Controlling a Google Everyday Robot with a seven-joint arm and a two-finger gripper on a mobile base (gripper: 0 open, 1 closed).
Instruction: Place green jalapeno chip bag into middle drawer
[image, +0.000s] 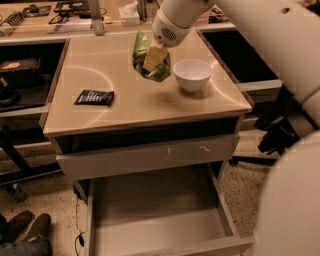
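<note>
At 1 o'clock, white smooth-shelled arm (260, 30). Beige, glossy, rectangular tabletop (125, 110). At 6 o'clock, middle drawer (155, 210): open, a broad flat grey-beige tray. Above it, scratched drawer front (150, 157). Round white bowl (192, 75). Crinkled, glossy green jalapeno chip bag (138, 52): over the tabletop at 12 o'clock, at the bowl's 9 o'clock. On the bag, gripper (154, 56), clamped. At 9 o'clock, flat dark blue packet (95, 97).

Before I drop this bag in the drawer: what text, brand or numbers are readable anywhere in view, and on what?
No text is readable.
On the green jalapeno chip bag, held by the gripper above the table beside the white bowl: pale lettering, too blurred to read.
On the dark blue packet lying on the table: pale marks, too small to read.
On the scratched drawer front: white scratch marks only, no writing.
</note>
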